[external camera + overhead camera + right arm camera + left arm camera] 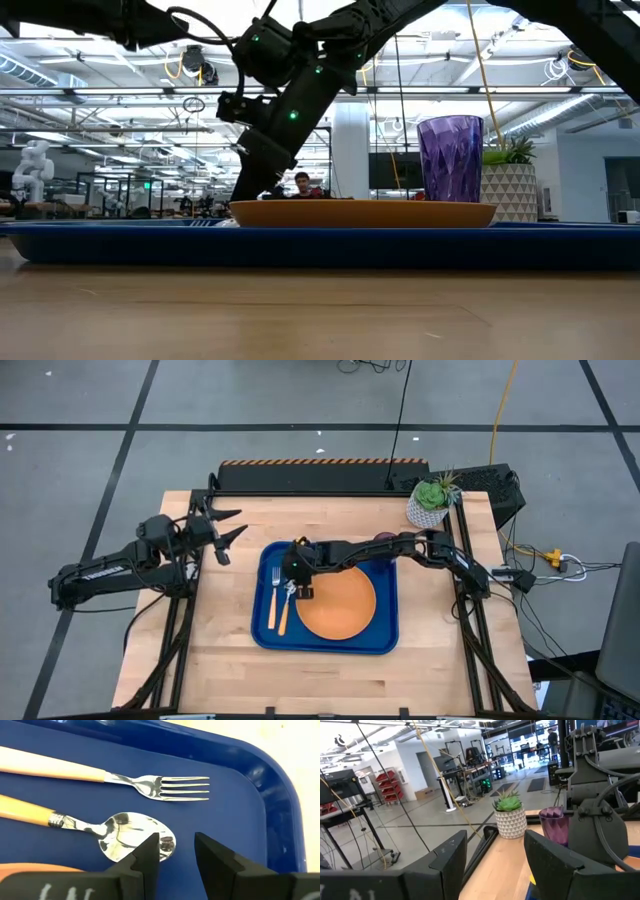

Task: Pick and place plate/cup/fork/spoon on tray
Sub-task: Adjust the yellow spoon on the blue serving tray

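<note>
Seen from above, the right arm covers most of the cup point(383, 539) – only a dark sliver shows beside the plant pot point(428, 509). The fork point(125, 780) and spoon point(105, 832) run off the right wrist picture's edge, handles cut short, while the plate point(35, 868) shows there as a thin orange strip. At table height the tray point(320, 245) rim hides most of both utensils, and the right gripper point(262, 190) tips sink behind the plate – the left arm shows only partly at the top edge
</note>
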Controlling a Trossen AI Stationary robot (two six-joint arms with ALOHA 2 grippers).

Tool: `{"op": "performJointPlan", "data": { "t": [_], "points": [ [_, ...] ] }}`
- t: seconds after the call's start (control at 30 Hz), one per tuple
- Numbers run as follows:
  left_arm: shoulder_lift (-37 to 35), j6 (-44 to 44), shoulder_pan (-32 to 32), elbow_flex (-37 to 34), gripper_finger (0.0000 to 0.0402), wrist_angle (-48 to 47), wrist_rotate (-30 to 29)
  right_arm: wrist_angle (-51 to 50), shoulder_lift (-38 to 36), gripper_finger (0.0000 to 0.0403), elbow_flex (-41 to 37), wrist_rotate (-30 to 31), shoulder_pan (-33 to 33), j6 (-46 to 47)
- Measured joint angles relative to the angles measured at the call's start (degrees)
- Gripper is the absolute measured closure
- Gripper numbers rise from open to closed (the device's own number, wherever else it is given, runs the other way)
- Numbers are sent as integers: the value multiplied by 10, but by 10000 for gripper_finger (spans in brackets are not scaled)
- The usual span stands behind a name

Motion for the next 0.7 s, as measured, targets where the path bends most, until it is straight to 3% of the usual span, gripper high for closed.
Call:
{"op": "performJointPlan", "data": {
  "t": [0.7],
  "points": [
    [0, -4, 0, 0, 202, 7, 0, 13, 10, 289, 1, 5, 2, -15]
  ]
}}
